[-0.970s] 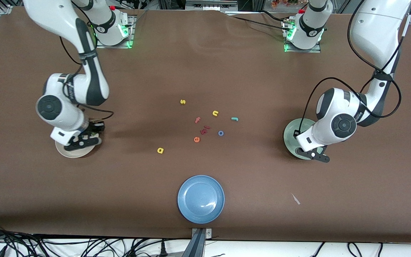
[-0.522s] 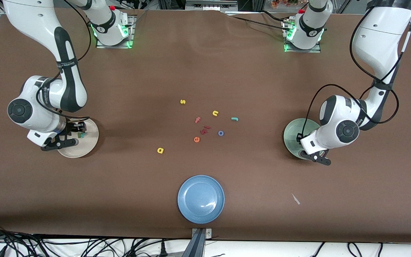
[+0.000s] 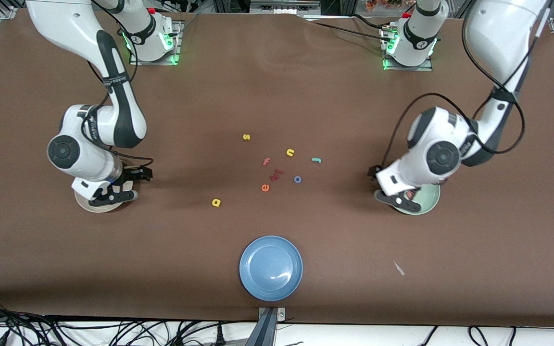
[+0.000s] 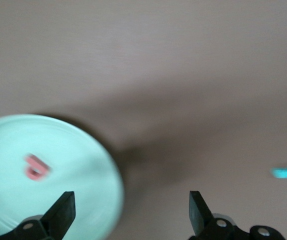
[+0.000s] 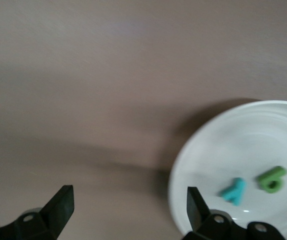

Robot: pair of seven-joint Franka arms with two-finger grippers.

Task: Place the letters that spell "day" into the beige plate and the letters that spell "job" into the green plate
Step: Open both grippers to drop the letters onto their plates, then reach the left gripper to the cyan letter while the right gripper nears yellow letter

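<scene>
Where you look for writing: foam letters only.
Left claw (image 3: 392,196): spread, empty, over green plate (image 3: 428,202) holding p (image 4: 36,167).
Right claw (image 3: 113,188): spread, empty, over beige plate (image 3: 89,204) holding y (image 5: 233,190), d (image 5: 272,179).

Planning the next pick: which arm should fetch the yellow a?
Right, probably. The yellow a lies toward the right arm's end, and the right gripper, fingers open and empty, is over the beige plate where it belongs. The left gripper is at the green plate.
</scene>
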